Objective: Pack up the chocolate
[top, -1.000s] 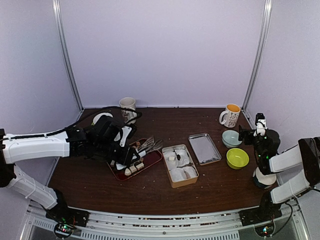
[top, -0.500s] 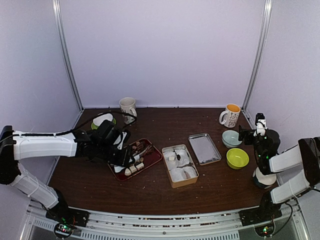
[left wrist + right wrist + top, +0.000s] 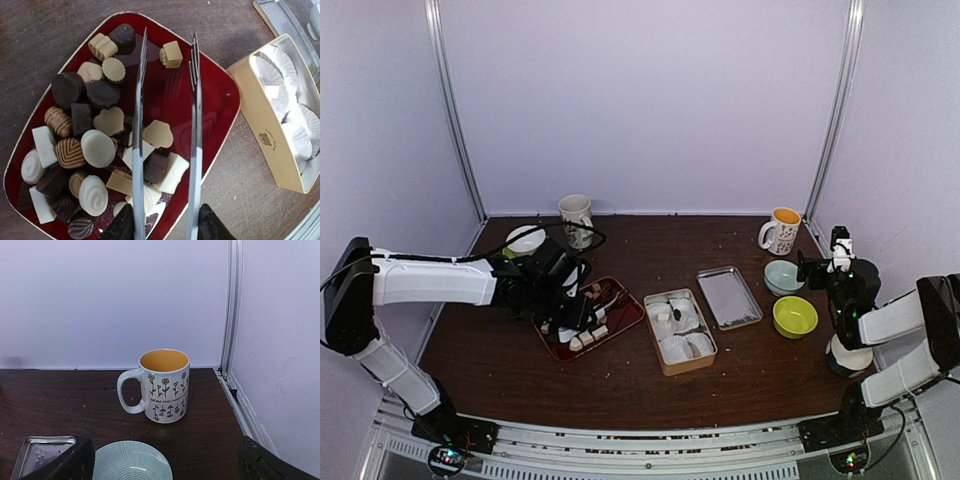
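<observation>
Left gripper [image 3: 165, 227] pinches the tongs [image 3: 194, 125] at their rear end, 1 black finger [image 3: 122, 225] pressed against the outside of each silver arm. The 2 arms stand apart and reach out over the red tray [image 3: 220, 95], with nothing caught between their toothed tips. Whether the tips touch the tray cannot be told.

Chocolate [image 3: 97, 147] lies heaped on that tray, mostly on its left half in the wrist view: dark, brown, cream and white pieces, round, square and ribbed. 1 cream square [image 3: 171, 54] sits apart from the heap, between the 2 tong arms near their tips. The left tong arm crosses above several pieces.

Just beside the tray, to its right, stands the box [image 3: 260, 115], lined with white paper cups; 1 small white piece [image 3: 272, 91] shows in a cup. Right of the box on the table [image 3: 750, 380] lies a flat metal lid [image 3: 729, 296].

Right gripper [image 3: 165, 452] hangs at the table's far right with its fingers spread wide and nothing between them. It faces a flowered mug [image 3: 164, 385] with an orange inside, and a pale teal bowl [image 3: 132, 462] lies below it. A green bowl [image 3: 794, 316] sits near that one.
</observation>
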### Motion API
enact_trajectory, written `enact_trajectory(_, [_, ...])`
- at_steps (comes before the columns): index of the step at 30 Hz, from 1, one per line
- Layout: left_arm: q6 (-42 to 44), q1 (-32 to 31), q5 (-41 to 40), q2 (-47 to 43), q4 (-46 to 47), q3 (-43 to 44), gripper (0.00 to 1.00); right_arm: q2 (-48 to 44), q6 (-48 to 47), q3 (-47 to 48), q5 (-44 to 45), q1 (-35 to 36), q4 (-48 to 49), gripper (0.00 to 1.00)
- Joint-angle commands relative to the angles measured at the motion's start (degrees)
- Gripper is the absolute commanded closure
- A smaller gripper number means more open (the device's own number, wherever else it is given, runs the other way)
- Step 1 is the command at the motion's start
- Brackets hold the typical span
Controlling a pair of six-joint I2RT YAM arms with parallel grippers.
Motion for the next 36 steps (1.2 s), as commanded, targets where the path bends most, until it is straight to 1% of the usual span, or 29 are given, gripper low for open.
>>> enact_trajectory(1, [0.3, 0.4, -1.6, 1.3, 1.5, 2.7, 0.60, 0.2, 0.2, -0.3, 0.7, 0.0, 1.6, 0.00])
enact_trajectory(4, [0.4, 0.4, -1.8, 1.4, 1.2, 2.8, 0.66, 0.2, 0.2, -0.3, 0.6, -0.1, 1.5, 0.00])
enact_trajectory(7, [0.5, 0.4, -1.1, 0.6, 0.9, 3.0, 0.76, 0.2, 0.2, -0.3, 0.6, -0.1, 1.5, 0.00])
enact_trajectory(12, [1.0, 0.4, -2.0, -2.3, -1.1, 2.8, 0.80, 0.2, 0.2, -0.4, 0.7, -0.1, 1.5, 0.00])
enact_trajectory(15, [2.1, 0.4, -1.0, -4.7, -3.0, 3.3, 0.81, 0.2, 0.2, -0.3, 0.7, -0.1, 1.5, 0.00])
enact_trajectory(21, [5.4, 0.0, 6.0, -10.8, -3.1, 2.6, 0.80, 0.2, 0.2, -0.3, 0.7, 0.0, 1.5, 0.00])
enact_trajectory(27, [11.0, -1.1, 17.9, -15.7, 2.7, -1.1, 0.82, 0.2, 0.2, -0.3, 0.7, -0.1, 1.5, 0.00])
enact_trajectory(31, [14.3, -3.1, 23.0, -15.5, 3.1, -1.0, 0.82, 0.2, 0.2, -0.3, 0.7, 0.0, 1.5, 0.00])
enact_trajectory(36, [16.9, -5.6, 27.5, -12.0, 2.6, 0.2, 0.85, 0.2, 0.2, -0.4, 0.6, 0.0, 1.5, 0.00])
